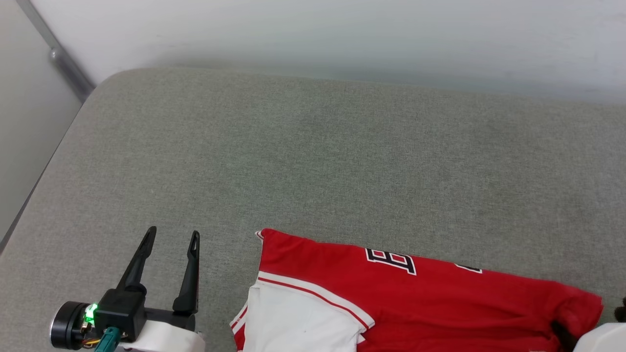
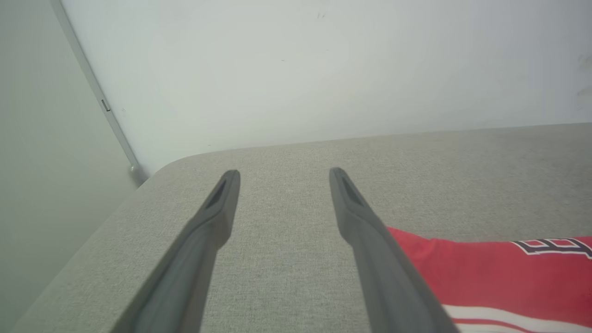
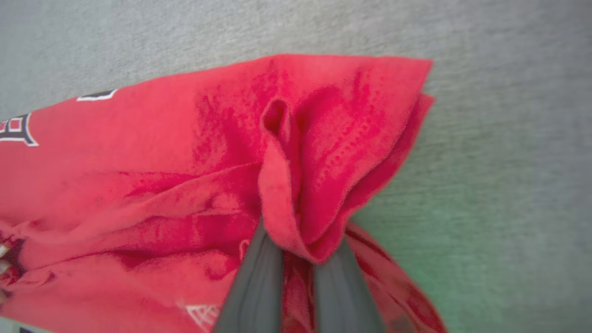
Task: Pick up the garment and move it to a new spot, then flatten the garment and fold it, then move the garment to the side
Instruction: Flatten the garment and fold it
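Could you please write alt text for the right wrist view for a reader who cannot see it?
The right pincer pinches a raised fold of the red jersey, which lies rumpled on a grey fabric surface.

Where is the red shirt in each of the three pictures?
Head view: the garment lies along the bottom, middle to right, on the grey cushion.
Left wrist view: lower right corner, beside the open left gripper.
Right wrist view: left and centre, pinched by the right gripper.
Shared landmark: the black block letter on its chest.
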